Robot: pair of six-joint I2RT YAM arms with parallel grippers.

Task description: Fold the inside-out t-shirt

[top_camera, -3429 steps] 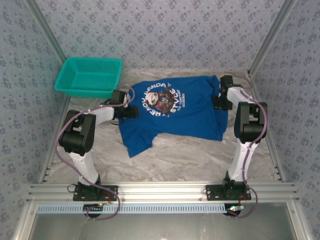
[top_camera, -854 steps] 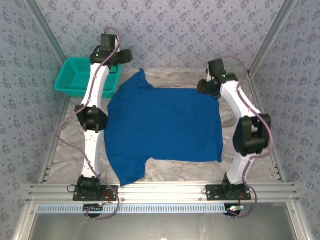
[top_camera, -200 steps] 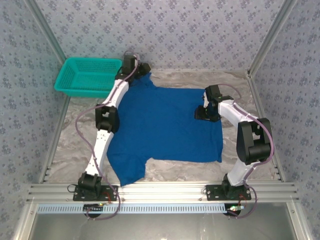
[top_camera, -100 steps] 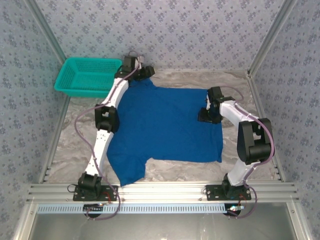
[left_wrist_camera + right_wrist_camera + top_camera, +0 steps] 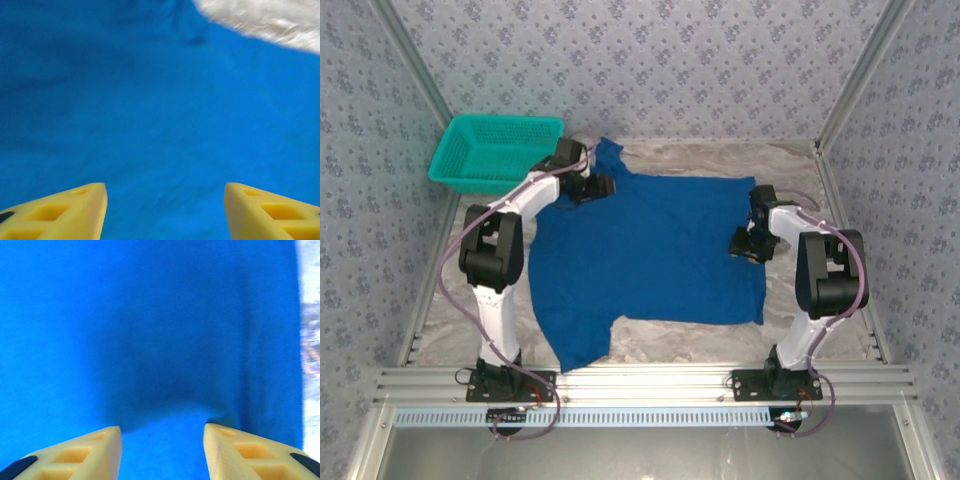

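As seen from the top external camera, the royal-blue short-sleeved cotton t-shirt [image 5: 650,255] lies spread flat in the middle of the grey marbled surface [image 5: 670,335], plain side up. One sleeve points to the far left and the other to the near left. The teal plastic mesh basket [image 5: 490,160] sits at the far-left corner, apart from the cloth. The left arm reaches across the far-left part of the t-shirt, with the left pincer [image 5: 601,187] low over the fabric just beside the far sleeve. The right arm is bent in toward the garment's right edge, with the right pincer [image 5: 744,247] low over the cloth just inside that edge. Whether either pincer touches the fabric cannot be told from this view. Left wrist camera: the left pincer [image 5: 165,210] is released, its two yellow fingertips [image 5: 70,212] set wide apart with only blue cloth between them. The t-shirt [image 5: 150,110] takes up nearly the whole view, and a strip of marbled surface [image 5: 270,20] shows at the top right. The picture is blurred. Right wrist camera: the right pincer [image 5: 162,450] is likewise released, yellow fingertips [image 5: 250,455] spread and nothing gripped. The t-shirt [image 5: 150,315] lies smooth ahead, with a darker shaded patch just beyond the tips. A band of surface [image 5: 310,340] runs down the right side.
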